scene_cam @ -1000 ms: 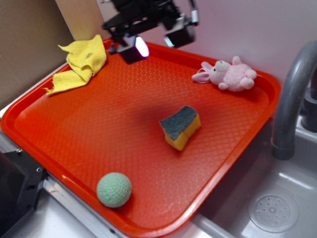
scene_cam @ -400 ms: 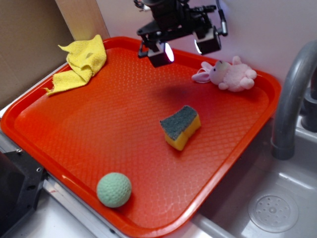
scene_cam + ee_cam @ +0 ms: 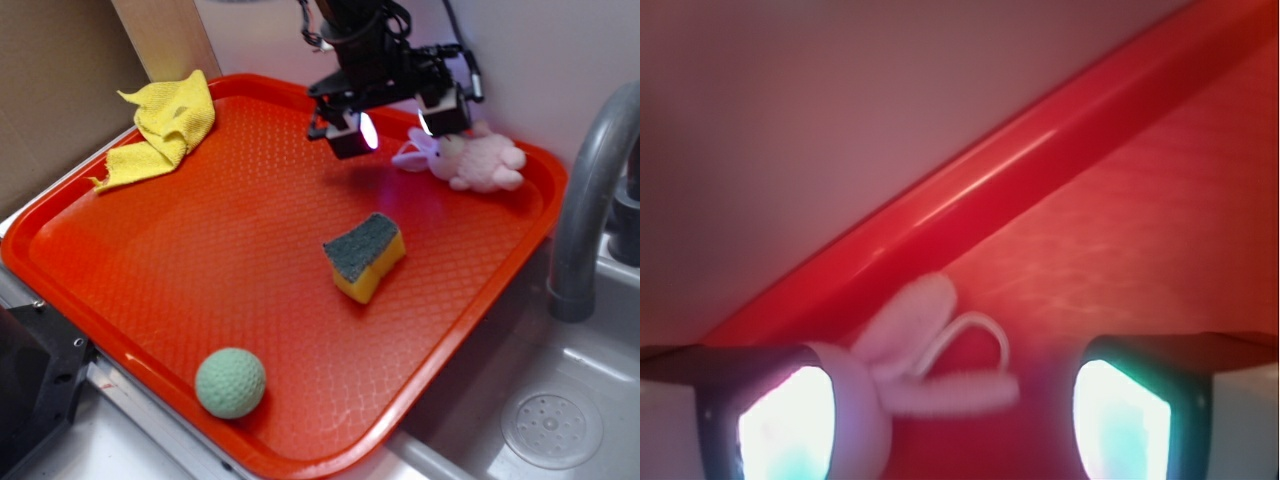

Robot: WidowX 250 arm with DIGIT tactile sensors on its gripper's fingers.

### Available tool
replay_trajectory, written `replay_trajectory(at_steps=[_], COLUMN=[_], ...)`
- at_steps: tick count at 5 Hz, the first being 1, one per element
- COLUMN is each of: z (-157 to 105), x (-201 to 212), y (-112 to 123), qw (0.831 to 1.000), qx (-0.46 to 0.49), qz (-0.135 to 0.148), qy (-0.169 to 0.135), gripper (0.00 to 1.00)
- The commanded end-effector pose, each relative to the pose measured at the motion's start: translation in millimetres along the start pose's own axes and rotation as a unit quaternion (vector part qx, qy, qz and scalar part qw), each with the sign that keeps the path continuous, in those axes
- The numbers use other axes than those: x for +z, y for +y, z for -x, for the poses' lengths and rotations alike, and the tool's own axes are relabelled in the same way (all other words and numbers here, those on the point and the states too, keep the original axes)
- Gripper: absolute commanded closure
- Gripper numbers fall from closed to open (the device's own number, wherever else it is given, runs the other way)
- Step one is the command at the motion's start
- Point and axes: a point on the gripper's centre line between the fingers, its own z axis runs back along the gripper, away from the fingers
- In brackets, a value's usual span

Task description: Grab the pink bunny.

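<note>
We've got the claw [image 3: 398, 123] spread wide above the pink bunny [image 3: 470, 157], which lies at the orange tray's [image 3: 120, 290] far edge. Our worry: only its ears [image 3: 925, 350] sit between the fingers, so closing here may miss the body.
</note>
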Motion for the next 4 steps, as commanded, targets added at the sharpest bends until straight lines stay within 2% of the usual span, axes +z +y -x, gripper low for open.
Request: replay_trajectory(at_steps=[1,3,4], z=[-3.2,1.2,2.6], x=[34.9,44.7,37.6], y=[-19.9,-22.0,-29.4], qw=[0.993,0.988,0.988], qx=[-0.07,-0.103,-0.113], qz=[0.082,0.111,0.109], qy=[-0.048,-0.029,-0.018], gripper=[0.0,0.0,0.0])
